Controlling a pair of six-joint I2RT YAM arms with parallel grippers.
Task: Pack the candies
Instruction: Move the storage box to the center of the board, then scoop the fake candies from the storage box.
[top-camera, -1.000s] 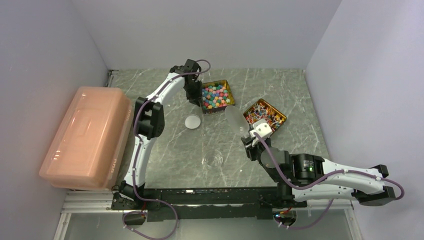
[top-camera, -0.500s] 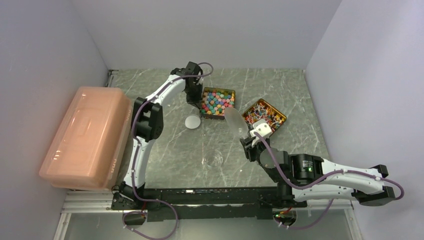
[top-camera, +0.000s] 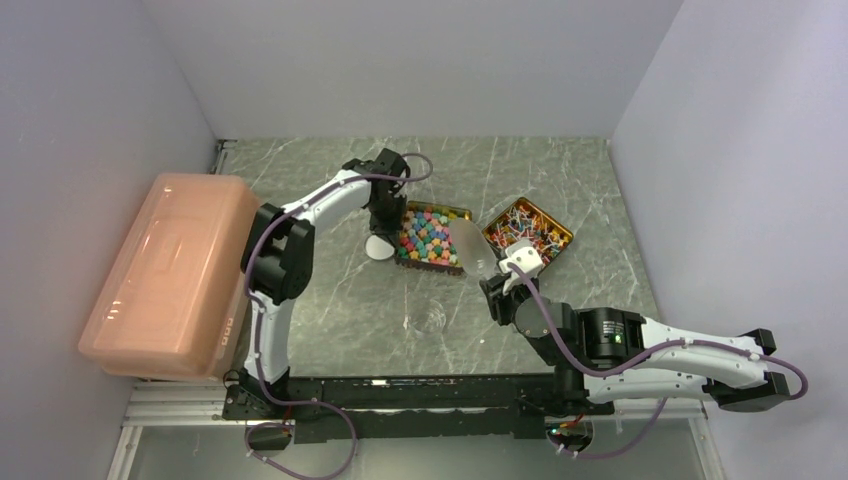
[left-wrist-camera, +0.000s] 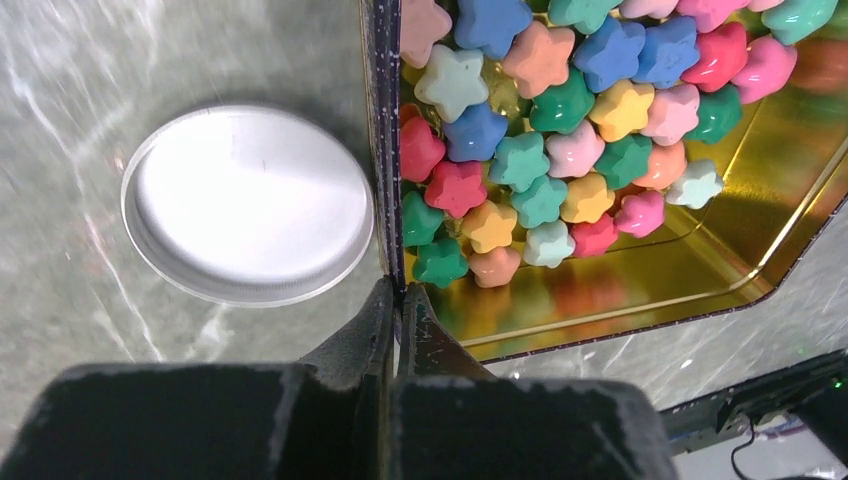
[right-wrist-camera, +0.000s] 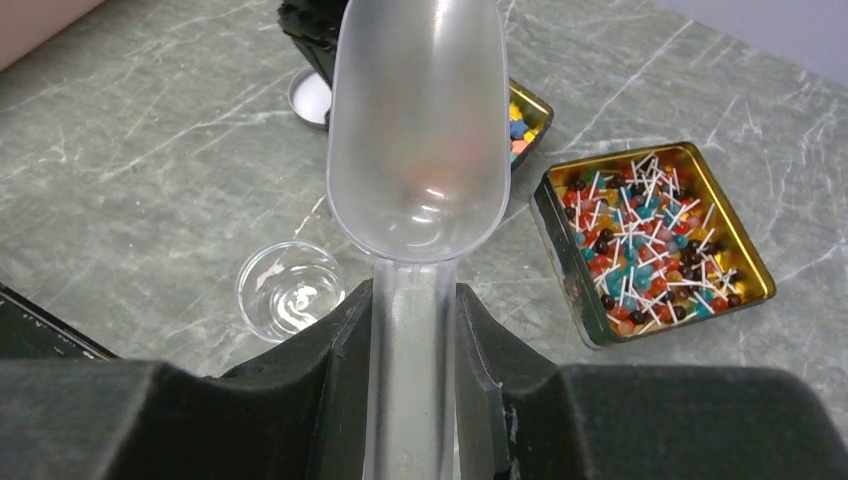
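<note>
Star-shaped multicoloured candies (top-camera: 425, 238) fill a gold tin (top-camera: 432, 266) at mid table; the left wrist view shows them close up (left-wrist-camera: 540, 130). My left gripper (top-camera: 385, 228) is shut on that tin's left wall (left-wrist-camera: 383, 150), its fingers (left-wrist-camera: 430, 335) pinching the thin rim. Small stick candies (top-camera: 525, 230) fill a second gold tin (top-camera: 566, 238) to the right. My right gripper (top-camera: 497, 285) is shut on the handle of a clear plastic scoop (right-wrist-camera: 420, 130), empty and held above the table, its bowl pointing at the star tin.
A white lid (top-camera: 378, 247) lies against the star tin's left side. A small clear round jar (top-camera: 428, 318) stands open nearer the bases, left of the scoop handle (right-wrist-camera: 290, 290). A large pink lidded box (top-camera: 175, 275) sits at the table's left edge.
My left gripper has dragged the star candy tin towards the near side, beside the white lid and under the scoop's tip. The right arm and scoop barely moved.
</note>
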